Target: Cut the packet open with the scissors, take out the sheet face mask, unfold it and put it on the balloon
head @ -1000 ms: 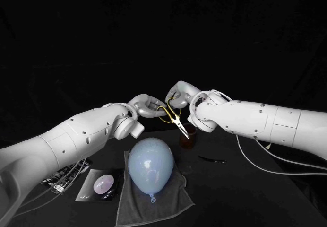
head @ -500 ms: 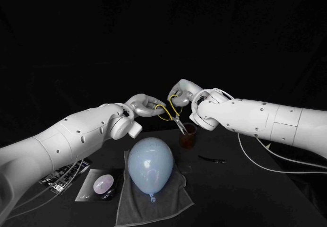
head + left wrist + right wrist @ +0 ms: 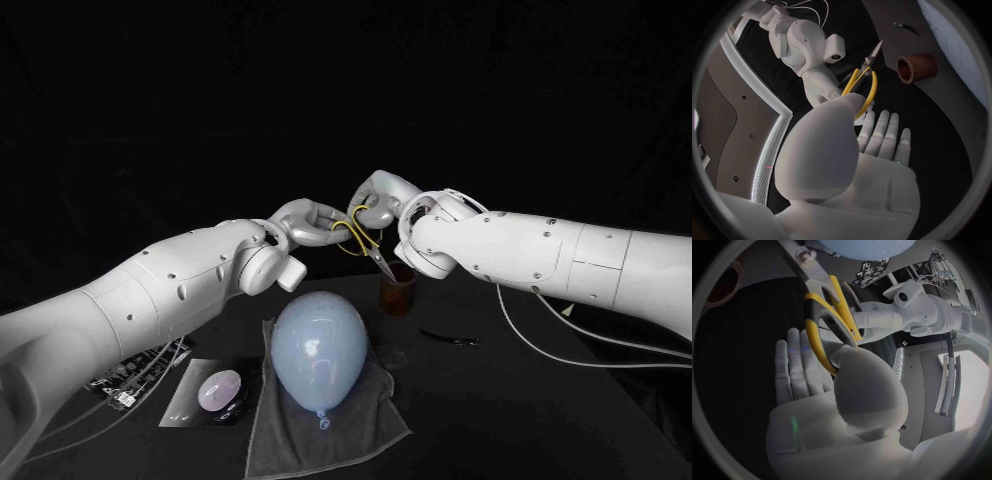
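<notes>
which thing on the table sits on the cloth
The balloon; the packet, cup and small black thing all rest on bare table, off the cloth.

You're working in a robotics lab or studio set: black drapes (image 3: 346,80) close off the background, white cables (image 3: 516,310) trail over the black worktop (image 3: 577,420), and what looks like bare electronics (image 3: 137,375) sits at its edge.

black table (image 3: 562,430). flat on it near the front, a grey towel (image 3: 368,415). just beside the towel's left edge, a square packet (image 3: 216,392), face up. behind the towel, upright, a brown cup (image 3: 398,292). right of the towel and apart from it, a small black piece (image 3: 450,339). at the far left edge, a dark bundle (image 3: 133,378) with wires, too unclear to name.
</notes>
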`<state>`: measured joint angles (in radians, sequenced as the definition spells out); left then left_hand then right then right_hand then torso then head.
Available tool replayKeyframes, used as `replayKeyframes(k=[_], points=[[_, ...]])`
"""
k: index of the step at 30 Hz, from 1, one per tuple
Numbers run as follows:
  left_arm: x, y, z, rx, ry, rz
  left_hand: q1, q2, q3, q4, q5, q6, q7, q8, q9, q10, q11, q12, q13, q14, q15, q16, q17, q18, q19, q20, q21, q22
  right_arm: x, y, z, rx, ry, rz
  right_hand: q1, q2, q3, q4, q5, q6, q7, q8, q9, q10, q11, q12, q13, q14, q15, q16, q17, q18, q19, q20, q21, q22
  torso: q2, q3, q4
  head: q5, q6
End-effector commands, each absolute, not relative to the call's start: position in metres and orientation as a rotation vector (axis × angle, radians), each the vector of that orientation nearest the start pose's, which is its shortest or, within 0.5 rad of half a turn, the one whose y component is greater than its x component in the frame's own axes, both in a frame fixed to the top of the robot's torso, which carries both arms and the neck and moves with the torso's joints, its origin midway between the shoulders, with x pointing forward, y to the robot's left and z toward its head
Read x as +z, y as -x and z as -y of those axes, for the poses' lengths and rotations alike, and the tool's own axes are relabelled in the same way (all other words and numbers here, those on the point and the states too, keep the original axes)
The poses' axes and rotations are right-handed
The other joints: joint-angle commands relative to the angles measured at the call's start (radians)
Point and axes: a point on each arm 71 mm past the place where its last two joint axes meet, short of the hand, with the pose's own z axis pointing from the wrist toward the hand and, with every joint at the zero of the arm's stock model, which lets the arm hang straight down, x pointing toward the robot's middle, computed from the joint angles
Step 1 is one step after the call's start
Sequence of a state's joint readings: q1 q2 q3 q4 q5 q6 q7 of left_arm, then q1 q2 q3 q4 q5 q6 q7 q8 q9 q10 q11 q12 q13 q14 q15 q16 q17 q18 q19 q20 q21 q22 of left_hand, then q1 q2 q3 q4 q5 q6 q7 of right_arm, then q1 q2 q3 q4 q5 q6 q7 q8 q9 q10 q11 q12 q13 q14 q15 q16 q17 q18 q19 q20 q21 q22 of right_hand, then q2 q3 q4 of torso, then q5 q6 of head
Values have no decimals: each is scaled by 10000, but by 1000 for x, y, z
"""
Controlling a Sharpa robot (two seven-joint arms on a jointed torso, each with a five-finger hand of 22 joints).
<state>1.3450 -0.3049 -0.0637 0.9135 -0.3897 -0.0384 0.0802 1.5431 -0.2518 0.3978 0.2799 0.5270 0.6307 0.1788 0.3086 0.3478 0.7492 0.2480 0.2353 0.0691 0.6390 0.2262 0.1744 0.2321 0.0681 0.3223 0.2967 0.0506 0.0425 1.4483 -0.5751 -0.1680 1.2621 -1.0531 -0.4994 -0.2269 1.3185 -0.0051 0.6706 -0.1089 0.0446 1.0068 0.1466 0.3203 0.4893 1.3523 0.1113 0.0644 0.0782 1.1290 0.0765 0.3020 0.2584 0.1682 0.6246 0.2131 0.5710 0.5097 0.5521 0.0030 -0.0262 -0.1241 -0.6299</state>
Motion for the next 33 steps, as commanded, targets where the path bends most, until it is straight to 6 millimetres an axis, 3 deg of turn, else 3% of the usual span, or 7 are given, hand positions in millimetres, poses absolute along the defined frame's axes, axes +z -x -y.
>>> replayKeyframes(k=[1,17,22,26,33], points=[[-147,-586,-71,-13415,6524,-18398,-43,65,147,4,74,109,1125,55,-11,83,-1,72,2,86,12,64,17,-100,106,0,62,9,-111,-557,144,6692,-2030,-15487,-32,93,39,-9,32,53,4,60,101,328,-282,32,11,26,-35,-60,16,99,-72,-8,71,27,0,1,-8,6,0],[-148,-586,-68,-13007,6754,-18389,-415,-125,467,53,459,136,1123,165,-98,46,-5,270,-22,-7,10,275,-18,-106,58,1,60,-11,-112,-558,142,6649,-2063,-15539,-35,96,48,-11,32,52,5,58,107,328,-282,31,11,25,-35,-62,19,99,-81,-8,80,39,11,-9,-9,5,17],[-148,-586,-69,-13114,6775,-18478,-491,-136,481,9,908,30,1129,183,-159,-99,18,308,-31,-253,52,287,-79,-113,-146,6,6,-40,-113,-560,144,6514,-2051,-15564,-35,96,48,-11,32,52,5,58,107,328,-282,31,11,25,-35,-62,19,99,-81,-8,80,39,17,-11,-10,-4,1],[-148,-585,-69,-13268,6974,-18674,-506,-190,514,2,1213,-158,1153,253,-210,-514,87,251,-40,-880,140,232,-218,-124,-638,14,-120,-96,-114,-563,146,6315,-1963,-15538,-34,95,52,-15,32,50,5,56,110,326,-282,31,11,25,-35,-64,21,100,-86,-8,85,45,12,-12,-7,4,-8],[-151,-584,-67,-13440,7280,-19173,-230,-280,-62,68,1296,-663,1185,534,-273,-1331,201,196,-32,-2038,285,175,-431,-133,-1328,27,-246,-159,-120,-564,144,6167,-1839,-15643,-35,94,54,-16,32,50,5,55,112,325,-282,30,10,24,-35,-64,22,99,-89,-8,86,48,1,-2,-15,6,-47]])
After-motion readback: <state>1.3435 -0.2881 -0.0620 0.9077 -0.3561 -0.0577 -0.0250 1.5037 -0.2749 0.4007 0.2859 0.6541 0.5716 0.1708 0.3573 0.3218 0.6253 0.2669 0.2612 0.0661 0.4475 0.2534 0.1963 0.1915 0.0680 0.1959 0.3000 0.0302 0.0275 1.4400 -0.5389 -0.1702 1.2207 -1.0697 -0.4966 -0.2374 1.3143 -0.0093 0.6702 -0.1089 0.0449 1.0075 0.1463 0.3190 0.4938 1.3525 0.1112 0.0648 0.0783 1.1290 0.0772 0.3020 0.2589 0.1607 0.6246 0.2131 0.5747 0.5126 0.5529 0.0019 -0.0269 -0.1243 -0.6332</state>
